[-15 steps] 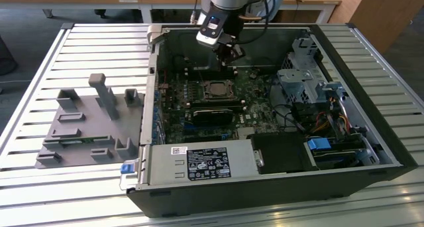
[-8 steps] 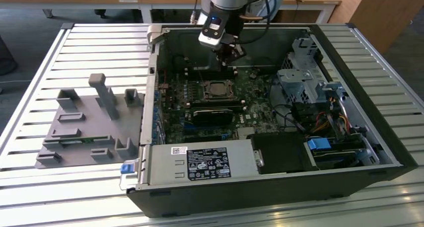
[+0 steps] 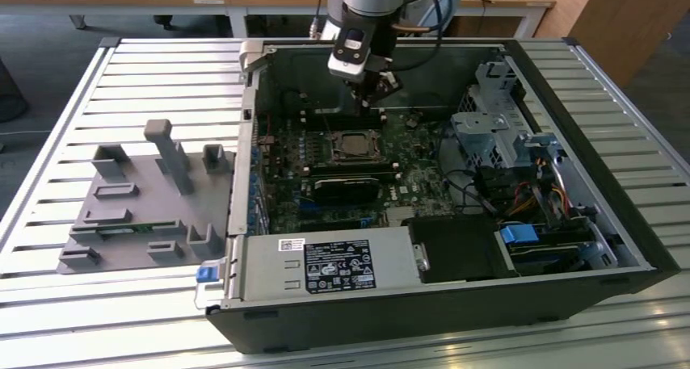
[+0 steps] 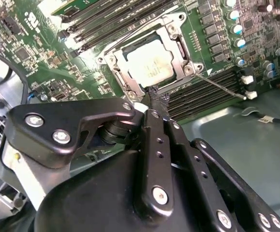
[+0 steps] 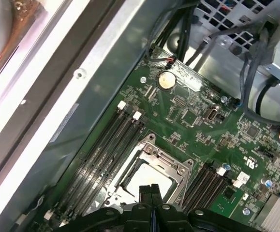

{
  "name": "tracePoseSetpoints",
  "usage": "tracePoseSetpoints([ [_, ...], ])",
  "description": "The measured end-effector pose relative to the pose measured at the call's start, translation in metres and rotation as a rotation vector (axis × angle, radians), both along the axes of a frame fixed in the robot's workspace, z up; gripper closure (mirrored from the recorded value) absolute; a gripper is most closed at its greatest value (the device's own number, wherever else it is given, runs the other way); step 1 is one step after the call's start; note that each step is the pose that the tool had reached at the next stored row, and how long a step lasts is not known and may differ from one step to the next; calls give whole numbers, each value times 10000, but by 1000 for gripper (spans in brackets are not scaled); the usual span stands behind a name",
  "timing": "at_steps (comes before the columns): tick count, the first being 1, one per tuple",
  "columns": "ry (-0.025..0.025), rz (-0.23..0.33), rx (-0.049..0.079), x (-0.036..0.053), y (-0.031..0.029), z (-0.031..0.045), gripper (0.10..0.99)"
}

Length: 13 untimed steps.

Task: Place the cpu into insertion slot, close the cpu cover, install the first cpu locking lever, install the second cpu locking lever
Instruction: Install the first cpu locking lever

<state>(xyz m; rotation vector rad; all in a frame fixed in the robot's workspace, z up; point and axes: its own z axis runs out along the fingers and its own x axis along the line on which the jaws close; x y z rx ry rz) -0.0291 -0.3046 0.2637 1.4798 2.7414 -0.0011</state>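
Fingers (image 4: pixel 157 98) pressed together beside cpu cover (image 4: pixel 172 26); label (image 3: pixel 338 266) print illegible.

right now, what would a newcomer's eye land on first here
The open computer case on the slatted table, with the gripper reaching down into it. In the second wrist view the gripper, shut, hangs beside the bright silver cpu, framed by the cpu cover.

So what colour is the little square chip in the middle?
Pale silver-grey. The cpu shows best in the second wrist view.
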Motion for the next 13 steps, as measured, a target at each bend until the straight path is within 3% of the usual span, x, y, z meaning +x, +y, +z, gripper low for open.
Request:
tracePoseSetpoints([
  [13, 0, 1880, 0, 0, 0, 0, 980],
])
